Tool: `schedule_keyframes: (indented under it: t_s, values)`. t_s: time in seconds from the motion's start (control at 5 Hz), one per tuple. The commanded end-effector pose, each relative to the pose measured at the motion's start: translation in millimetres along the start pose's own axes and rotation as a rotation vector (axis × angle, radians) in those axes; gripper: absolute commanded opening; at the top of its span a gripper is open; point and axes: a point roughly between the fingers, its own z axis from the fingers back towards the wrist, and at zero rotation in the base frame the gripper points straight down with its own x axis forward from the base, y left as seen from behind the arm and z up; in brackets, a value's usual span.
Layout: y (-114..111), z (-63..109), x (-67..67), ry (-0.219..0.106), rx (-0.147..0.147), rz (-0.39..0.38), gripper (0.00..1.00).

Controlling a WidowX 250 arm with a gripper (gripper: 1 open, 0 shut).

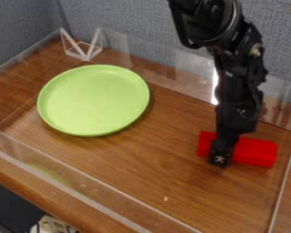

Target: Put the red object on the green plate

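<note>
The red object lies flat on the wooden table, close to the right edge and toward the near right corner, its long axis running roughly left to right. The black claw hangs from the arm straight down over the left half of that block, so its dark tip covers the block's middle-left part; red shows as a small rounded stub to the left of the tip and as a longer stretch to the right. The tip sits low, right at the block, but whether the fingers actually touch the red surface cannot be made out, since they read as one dark mass from this angle. The claw looks narrow, and whether it grips the block cannot be told, but the block rests on the wood rather than being carried. The green plate sits well apart from both, on the left half of the table toward the far edge, and its surface is bare. A low clear wall runs around the table's edges, and a small clear wire-like stand is at the far left corner behind the plate.
</note>
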Motion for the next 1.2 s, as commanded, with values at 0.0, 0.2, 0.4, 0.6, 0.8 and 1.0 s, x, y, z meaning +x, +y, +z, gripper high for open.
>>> schedule_keyframes:
  t_s: [0.0, 0.2, 0.4, 0.6, 0.8, 1.0]
  values:
    - [14.6, 5.6, -6.8, -0.003, -0.002, 0.134, 0.0]
    - [3.4, 4.4, 6.2, -0.009, -0.049, 0.118, 0.0]
    - [-9.7, 4.5, 19.9, -0.018, -0.094, 0.087, 0.0]
    - [-13.0, 10.6, 23.6, -0.016, -0.129, 0.185, 0.0]
    - [-10.5, 13.1, 23.3, 0.01, -0.155, 0.267, 0.0]
    - [-6.5, 13.5, 21.7, 0.04, -0.18, 0.344, 0.0]
